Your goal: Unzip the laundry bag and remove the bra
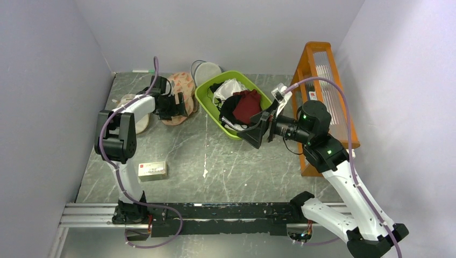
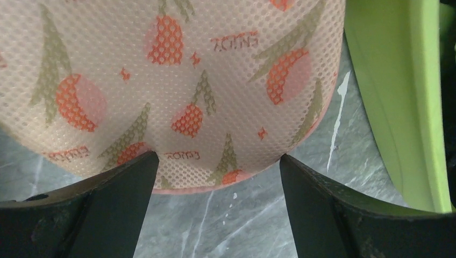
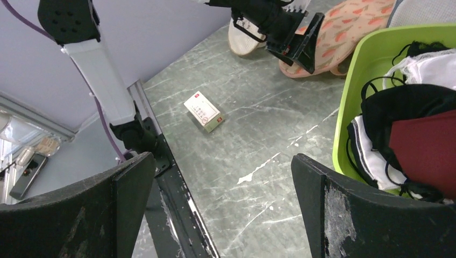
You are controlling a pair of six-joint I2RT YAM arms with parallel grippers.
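- The top external camera sits above and behind the arm bases and looks down over the whole table [image 1: 215,156].
- The left wrist camera looks through the left gripper [image 2: 218,157], very near the laundry bag [image 2: 177,80], with the green basket [image 2: 398,97] at its right edge.
- The right wrist camera looks through the right gripper [image 3: 221,157] from further back, across the table toward the left arm [image 3: 99,70]; bag, basket and small box [image 3: 204,111] show also from above.
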